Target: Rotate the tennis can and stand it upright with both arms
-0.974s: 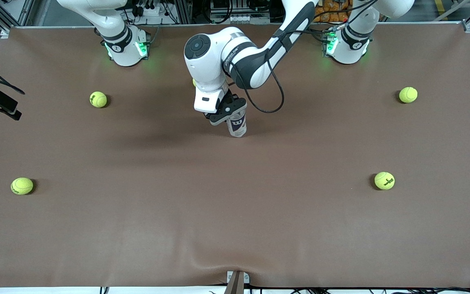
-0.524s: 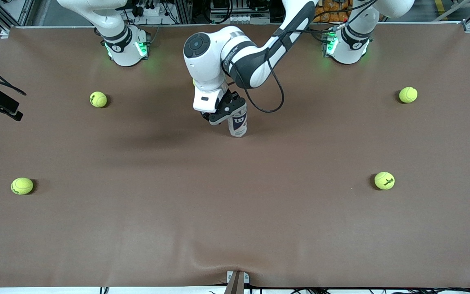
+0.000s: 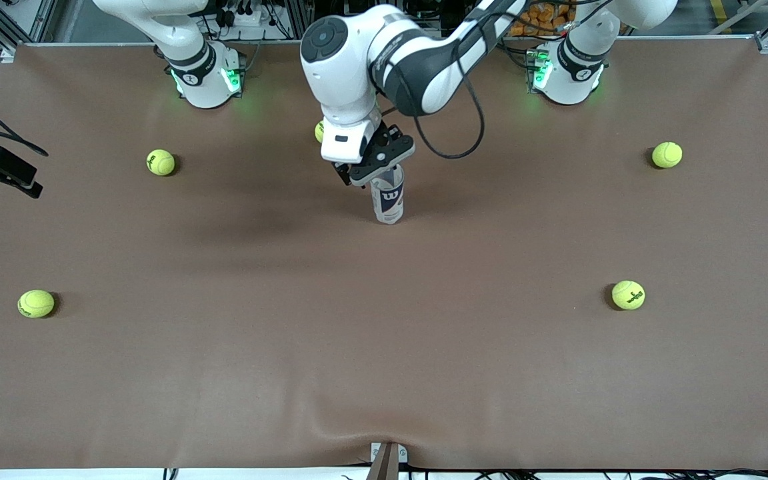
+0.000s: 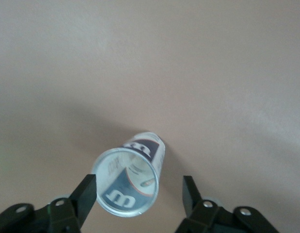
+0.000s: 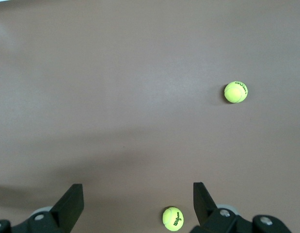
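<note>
Right gripper (image 5: 135,204): waiting over the worktop (image 3: 384,347) at the right arm's end, fingers spread, holding nothing; two tennis balls (image 5: 235,91) lying below it.
Tennis can (image 3: 387,197): standing upright mid-worktop, nearer the bases, resting free.
Left gripper (image 4: 139,194): hovering over the can's top, fingers parted, one on each side of the rim, gripping nothing.

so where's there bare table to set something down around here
The widest bare patch of brown table mat lies nearer the front camera than the upright white-and-navy tennis can, bordered by two yellow-green tennis balls at either end. It is crowded only at the can, where the left claw hangs open just above its rim.
</note>
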{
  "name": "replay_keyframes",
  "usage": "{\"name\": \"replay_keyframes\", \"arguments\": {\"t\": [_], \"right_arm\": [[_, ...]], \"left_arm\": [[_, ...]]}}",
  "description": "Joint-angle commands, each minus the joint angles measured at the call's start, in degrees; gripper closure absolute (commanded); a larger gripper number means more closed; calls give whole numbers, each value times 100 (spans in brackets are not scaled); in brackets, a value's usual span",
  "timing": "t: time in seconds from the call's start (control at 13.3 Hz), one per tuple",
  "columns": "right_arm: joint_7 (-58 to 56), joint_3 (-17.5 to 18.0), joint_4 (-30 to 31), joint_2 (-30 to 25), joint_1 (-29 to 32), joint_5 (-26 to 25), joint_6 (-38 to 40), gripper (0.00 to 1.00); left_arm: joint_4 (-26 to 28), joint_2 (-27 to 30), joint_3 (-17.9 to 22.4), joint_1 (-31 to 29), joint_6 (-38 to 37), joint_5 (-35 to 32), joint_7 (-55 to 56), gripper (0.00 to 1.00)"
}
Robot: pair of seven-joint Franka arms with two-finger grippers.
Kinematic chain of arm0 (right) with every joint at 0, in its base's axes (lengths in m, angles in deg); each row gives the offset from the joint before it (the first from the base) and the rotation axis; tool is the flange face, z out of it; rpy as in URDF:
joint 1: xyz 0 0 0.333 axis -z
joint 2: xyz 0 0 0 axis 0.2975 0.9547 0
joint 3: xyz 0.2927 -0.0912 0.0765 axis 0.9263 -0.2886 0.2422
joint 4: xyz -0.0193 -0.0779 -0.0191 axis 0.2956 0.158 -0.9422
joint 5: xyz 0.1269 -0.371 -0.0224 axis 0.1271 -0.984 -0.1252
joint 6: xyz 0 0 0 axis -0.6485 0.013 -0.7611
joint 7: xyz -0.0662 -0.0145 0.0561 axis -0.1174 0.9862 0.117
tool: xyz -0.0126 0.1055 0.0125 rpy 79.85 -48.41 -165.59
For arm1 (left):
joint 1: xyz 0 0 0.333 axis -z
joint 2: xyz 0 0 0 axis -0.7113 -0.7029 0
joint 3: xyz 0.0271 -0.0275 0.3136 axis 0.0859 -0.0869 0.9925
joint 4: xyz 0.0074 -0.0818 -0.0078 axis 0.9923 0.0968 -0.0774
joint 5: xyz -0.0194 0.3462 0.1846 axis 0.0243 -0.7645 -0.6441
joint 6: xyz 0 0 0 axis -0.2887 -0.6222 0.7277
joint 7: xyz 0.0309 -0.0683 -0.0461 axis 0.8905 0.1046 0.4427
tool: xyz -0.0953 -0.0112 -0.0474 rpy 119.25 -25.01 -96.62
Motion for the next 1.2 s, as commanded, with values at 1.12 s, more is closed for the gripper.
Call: {"name": "replay_keyframes", "arguments": {"t": [1.12], "right_arm": [[30, 24, 2, -66, 1, 81, 145, 0]], "left_arm": [[165, 839, -41, -3063, -532, 164, -4121, 0]]}}
